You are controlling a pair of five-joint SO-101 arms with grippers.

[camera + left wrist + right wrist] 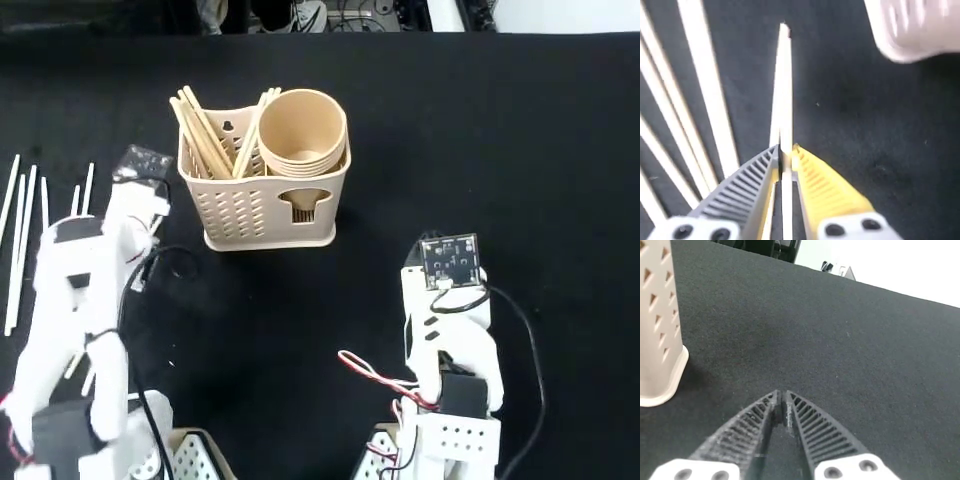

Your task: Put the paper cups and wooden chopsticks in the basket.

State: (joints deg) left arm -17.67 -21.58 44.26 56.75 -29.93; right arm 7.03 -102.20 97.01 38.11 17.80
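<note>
At the table's left edge, one wooden chopstick [784,85] is pinched tight in the left gripper [785,155], with loose chopsticks [18,230] lying beside it. The paper cups [303,135] sit in the basket [240,215]. The right gripper [781,402] is closed on nothing.

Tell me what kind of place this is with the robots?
Probably a robot lab or workshop, set up for practice. The white left arm and right arm sit at a black-covered table, with loose cables beyond its far edge and a basket of paper cups.
</note>
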